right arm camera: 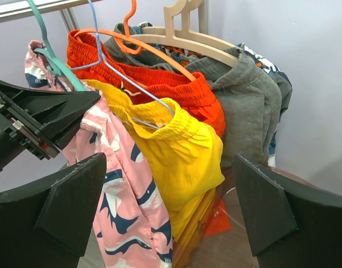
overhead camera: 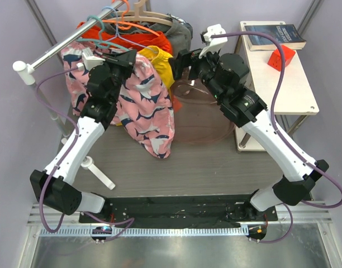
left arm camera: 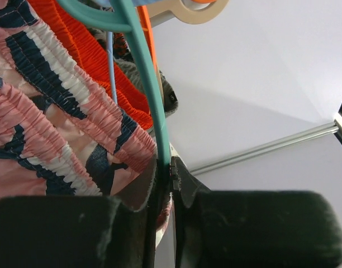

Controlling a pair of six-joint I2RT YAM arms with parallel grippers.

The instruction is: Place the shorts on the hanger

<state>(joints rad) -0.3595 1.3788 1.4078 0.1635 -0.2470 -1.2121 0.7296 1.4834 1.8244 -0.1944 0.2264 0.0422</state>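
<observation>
The pink shorts with navy and white shark shapes hang on the teal hanger, whose hook sits over the rail. In the left wrist view the hanger's teal arm runs down between my left gripper's jaws, with the shorts' gathered waistband draped beside it. My left gripper is shut on the hanger's arm at the waistband. My right gripper is open and empty, just right of the clothes. In its own view it faces the yellow shorts without touching them.
On the same metal rail hang yellow shorts on a light blue hanger, orange shorts on an orange hanger, and a grey garment on a wooden hanger. A clear plastic bin stands below. A side table at right holds a book.
</observation>
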